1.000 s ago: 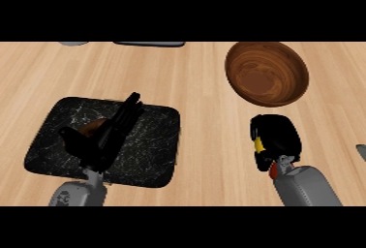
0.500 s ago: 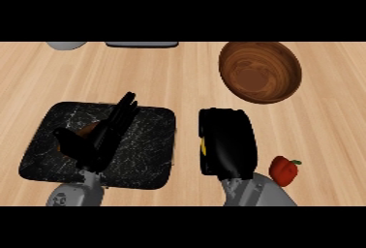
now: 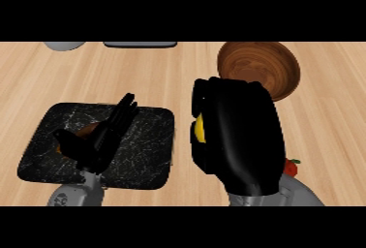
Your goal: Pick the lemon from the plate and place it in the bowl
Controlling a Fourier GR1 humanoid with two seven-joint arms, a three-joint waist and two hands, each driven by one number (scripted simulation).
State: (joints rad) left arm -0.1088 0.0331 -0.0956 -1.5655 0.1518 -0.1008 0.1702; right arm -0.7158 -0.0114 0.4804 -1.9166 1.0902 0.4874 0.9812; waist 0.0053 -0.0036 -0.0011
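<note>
At table (image 3: 129, 72) centre, toward 3 o'clock: right hand (image 3: 239, 140), back of hand facing the view, fingers curled round the lemon (image 3: 201, 129). Only a yellow sliver of lemon shows at the hand's 9 o'clock edge; the rest is hidden by the hand.

Lemon position: off the plate (image 3: 146, 160), just beside the plate's 3 o'clock edge and at 7 o'clock from the bowl (image 3: 261, 68). Not in the bowl.

Bowl: brown wood, at 1 o'clock on the table. The right hand's knuckles overlap its 7 o'clock rim in view; contact cannot be judged.

Left hand (image 3: 100, 140): over the dark marbled plate at 8 o'clock, fingers straight and pointing to 1 o'clock, holding nothing. A small orange-brown item (image 3: 89, 130) shows partly beneath it.

Red item (image 3: 291, 167): at 4 o'clock, mostly hidden behind the right forearm.
</note>
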